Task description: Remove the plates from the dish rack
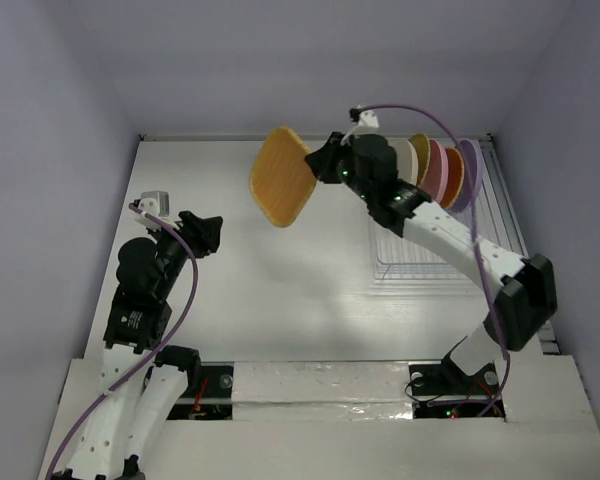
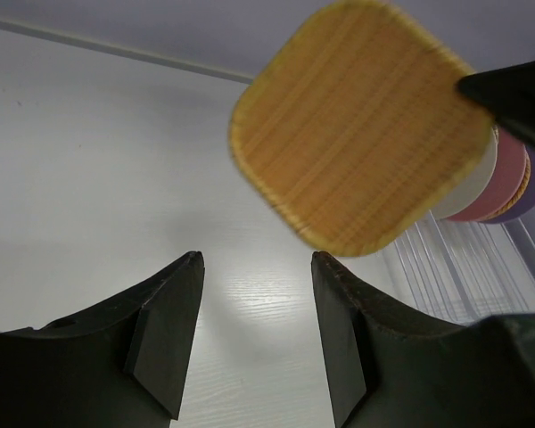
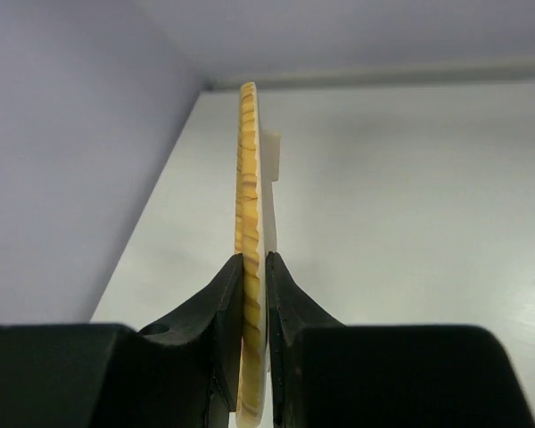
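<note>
White tabletop [image 1: 280, 290], walled in pale grey on three sides. White wire dish rack [image 1: 412, 256] sits at the right, running toward the far edge; a row of plastic plates [image 1: 438, 170] stands on edge at its far end: cream, yellowish, pink, orange and purple, packed close. Right arm reaches from the near right across the rack toward far centre. Tan-orange rounded-square plastic plate [image 1: 282, 178] hangs in the air left of the rack, clear of the prongs and well above the table, its face turned toward the left arm. Right gripper [image 1: 320, 160] is pinched narrowly on that plate's right edge; the wrist view shows the rim clamped between both jaws. Left gripper [image 1: 208, 236] waits at the left, jaws spread wide, holding nothing, aimed at the plate but well apart from it. Step in hand, as I judge it: carrying the first plate out of the rack, likely toward a handover or a set-down at left. Next move calls for bringing the plate between the open left jaws, or lowering it flat to the table, before the right jaws let go.
</note>
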